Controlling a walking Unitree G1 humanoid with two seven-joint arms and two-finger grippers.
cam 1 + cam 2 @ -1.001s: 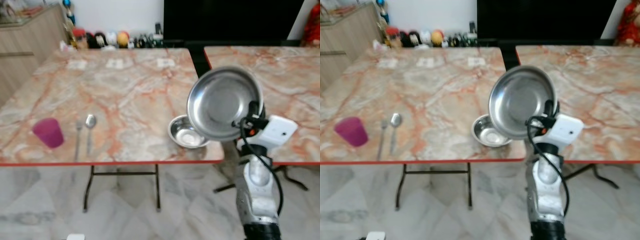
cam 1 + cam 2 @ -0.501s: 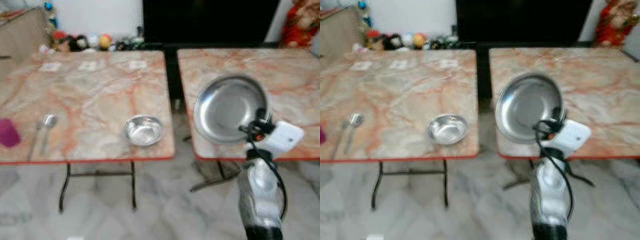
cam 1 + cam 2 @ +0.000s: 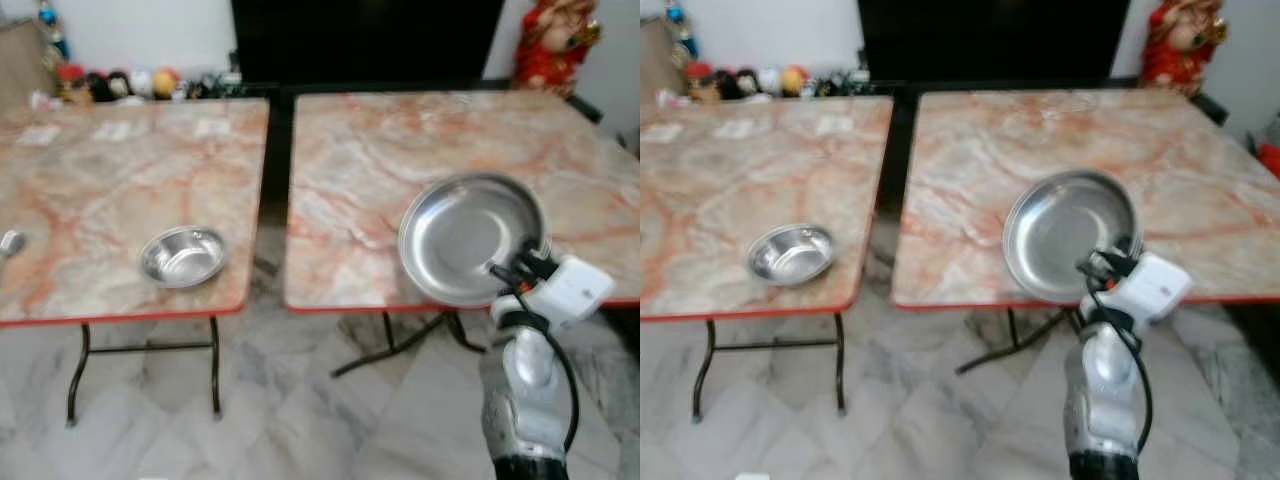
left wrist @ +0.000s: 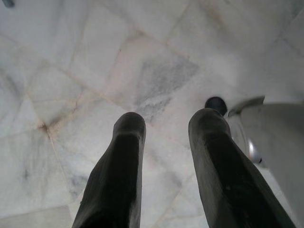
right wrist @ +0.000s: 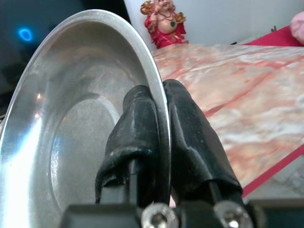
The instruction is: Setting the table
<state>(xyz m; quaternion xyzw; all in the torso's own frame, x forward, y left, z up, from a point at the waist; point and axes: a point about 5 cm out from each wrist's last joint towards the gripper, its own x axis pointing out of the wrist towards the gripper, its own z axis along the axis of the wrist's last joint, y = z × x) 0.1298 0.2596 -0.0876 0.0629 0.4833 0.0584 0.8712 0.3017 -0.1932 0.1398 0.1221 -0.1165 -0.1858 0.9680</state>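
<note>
My right gripper is shut on the rim of a large steel plate, which it holds tilted over the front edge of the right marble table. The right wrist view shows both fingers pinching the plate's rim. A small steel bowl sits near the front right corner of the left marble table. A spoon lies at that table's far left. My left gripper hangs open over the tiled floor.
A narrow gap separates the two tables. Behind them is a black cabinet. A red figurine stands at the back right and small toys at the back left. White tiled floor lies before the tables.
The camera has swung right, so the left table slid left and the cup and fork left the picture. The held plate now sits lower, before the right table.
</note>
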